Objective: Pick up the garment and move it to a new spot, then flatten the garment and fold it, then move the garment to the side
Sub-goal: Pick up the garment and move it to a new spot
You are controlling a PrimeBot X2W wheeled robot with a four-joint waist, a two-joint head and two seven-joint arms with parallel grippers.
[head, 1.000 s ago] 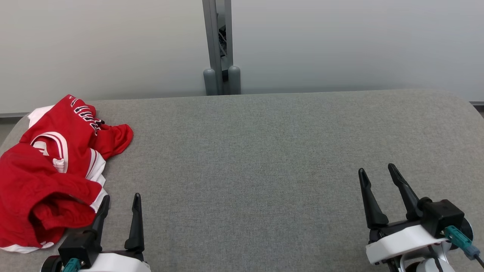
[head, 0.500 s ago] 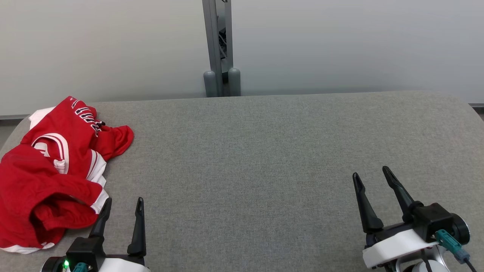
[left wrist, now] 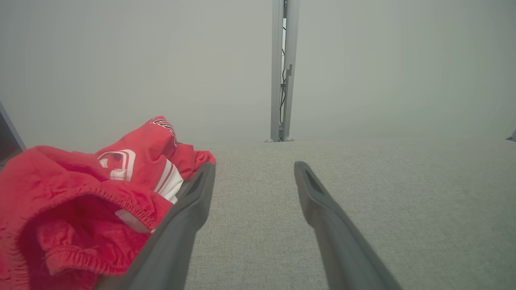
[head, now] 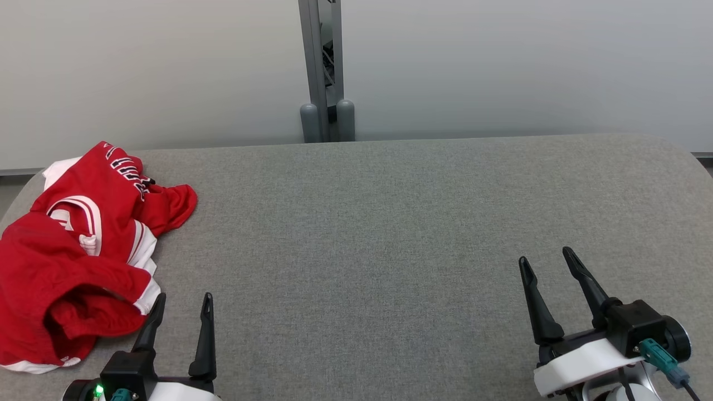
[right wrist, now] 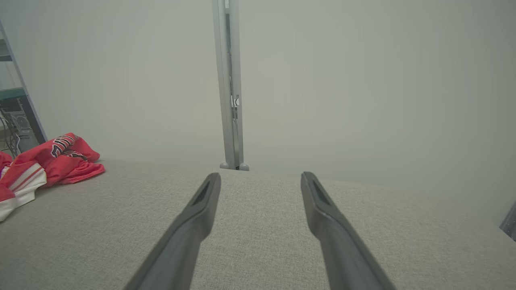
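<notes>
The garment (head: pixel 72 250) is a red piece with white stripes and trim, lying crumpled at the left end of the grey table. The same garment (left wrist: pixel 92 197) shows left of the left finger in the left wrist view, and small at the far left (right wrist: pixel 48 165) in the right wrist view. My left gripper (head: pixel 184 301) stands open at the lower left, its left finger just beside the garment's near edge, nothing between its fingers. My right gripper (head: pixel 546 260) is open at the lower right, far from the garment, over bare cloth.
The grey fabric-covered table (head: pixel 390 234) has rounded corners and stretches wide between the two grippers. A pale wall panel with a grey metal post (head: pixel 323 67) stands right behind the far edge. Shelving shows at the far left (right wrist: pixel 16 117) in the right wrist view.
Both grippers have drawn back a little toward the near edge and then settled. The garment has not moved.
</notes>
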